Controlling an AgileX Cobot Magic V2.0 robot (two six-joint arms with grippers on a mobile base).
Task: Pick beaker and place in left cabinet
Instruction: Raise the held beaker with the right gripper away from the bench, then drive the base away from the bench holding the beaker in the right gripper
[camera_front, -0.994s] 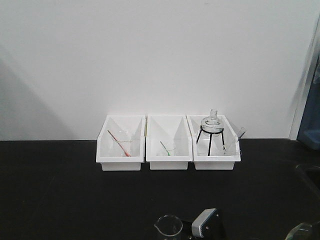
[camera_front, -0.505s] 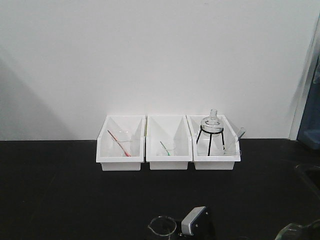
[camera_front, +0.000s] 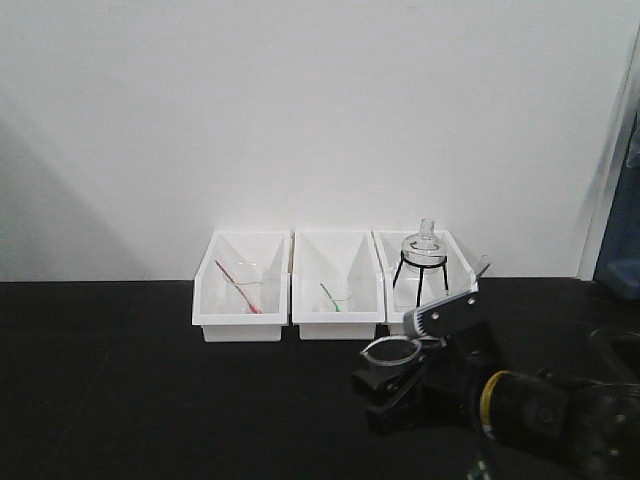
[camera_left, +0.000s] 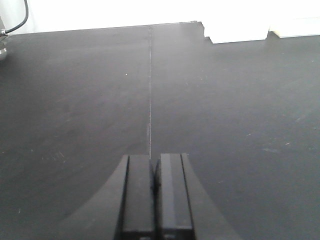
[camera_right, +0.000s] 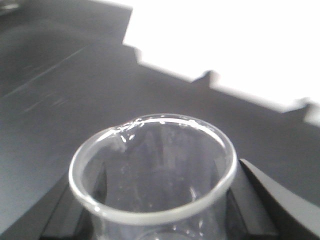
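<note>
Right pincer (camera_front: 395, 380) grasps the beaker (camera_right: 152, 170) at lower centre-right, seemingly clear of the bench (camera_front: 120, 380); left pincer (camera_left: 155, 197) clenched empty; carry it upright and slowly toward the cabinet, which is out of view.

a laboratory. a black benchtop (camera_front: 110, 390) against a plain white wall (camera_front: 300, 120) carries three white bins (camera_front: 338, 328) of glassware, among them a round flask (camera_front: 423, 243) on a black tripod (camera_front: 399, 272).

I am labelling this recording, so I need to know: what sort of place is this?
Most likely a laboratory bench: a black worktop, three white bins, a round glass flask standing in one, and a clear beaker.
</note>
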